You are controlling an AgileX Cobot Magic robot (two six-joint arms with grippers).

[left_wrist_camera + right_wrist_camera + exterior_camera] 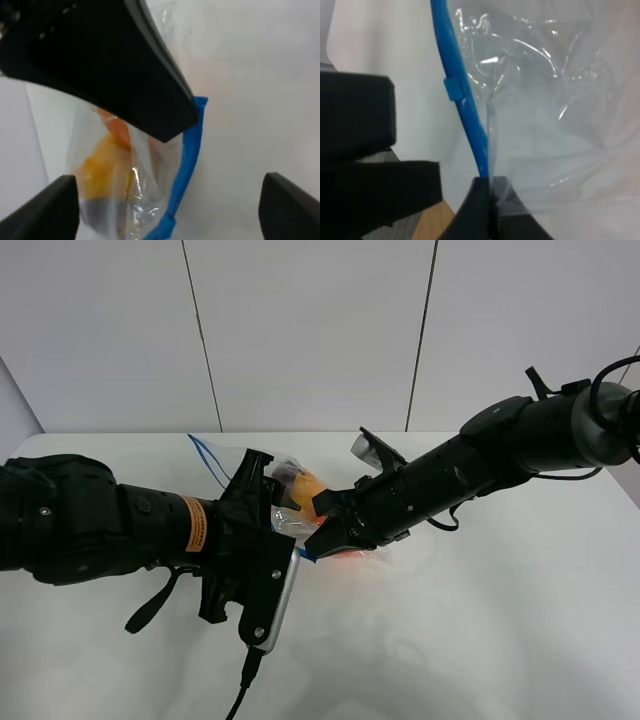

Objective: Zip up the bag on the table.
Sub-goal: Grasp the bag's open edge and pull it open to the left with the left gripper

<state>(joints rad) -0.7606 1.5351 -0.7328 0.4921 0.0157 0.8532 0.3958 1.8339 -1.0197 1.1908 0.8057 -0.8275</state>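
White table (500,620) with the bag (292,480) lying near its middle, towards the far edge, between the two arms. The bag is clear, crinkled plastic that catches bright glints. Orange fruit (117,127), yellow fruit (97,170) and a darker piece show through the film. The left gripper (172,207) hangs over the bag, its fingers spread wide to either side and gripping nothing. The right gripper (490,200) is clenched on one end of the blue zip strip (470,120), pinning that corner of the bag. The strip runs in a gentle curve along one edge, away from the pinch. A small blue slider (453,90) sits on the strip a short way from the clamped end. Progress, as judged: the bag is anchored at one corner, so the hold is in place. The closing pass along the strip appears not yet made. Whether any length of track is already sealed cannot be told from these views.
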